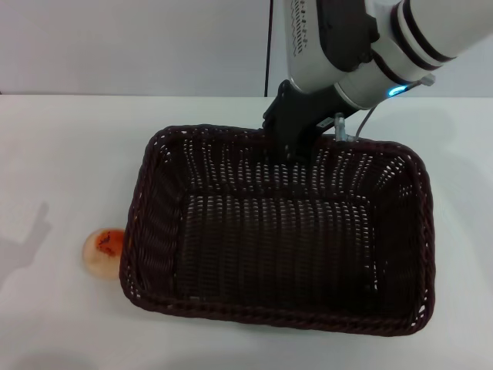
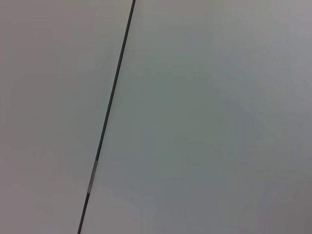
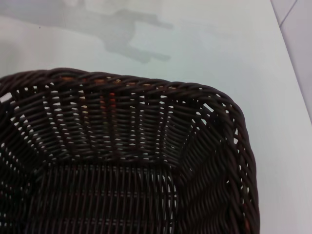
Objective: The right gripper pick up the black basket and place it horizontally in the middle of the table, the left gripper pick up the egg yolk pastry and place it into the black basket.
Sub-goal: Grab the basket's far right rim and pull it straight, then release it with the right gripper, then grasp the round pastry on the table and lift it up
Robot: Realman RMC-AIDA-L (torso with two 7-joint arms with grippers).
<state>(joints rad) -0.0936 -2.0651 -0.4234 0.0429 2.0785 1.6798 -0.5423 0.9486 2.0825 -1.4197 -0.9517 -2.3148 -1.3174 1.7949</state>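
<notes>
The black basket (image 1: 281, 231) lies flat and lengthwise across the middle of the white table (image 1: 62, 154), open side up and empty. My right gripper (image 1: 293, 150) reaches down from the upper right onto the basket's far rim and is shut on it. The right wrist view shows the basket's braided rim and inner corner (image 3: 146, 126) close up. The egg yolk pastry (image 1: 103, 251) lies on the table with its orange-red patch up, touching the basket's left near corner. My left gripper is out of view; only its shadow (image 1: 31, 231) falls on the table at the left.
The left wrist view shows only a pale flat surface crossed by a thin dark line (image 2: 109, 107). A grey wall with a dark vertical seam (image 1: 269, 46) stands behind the table. The table's bare surface stretches left of the basket and behind it.
</notes>
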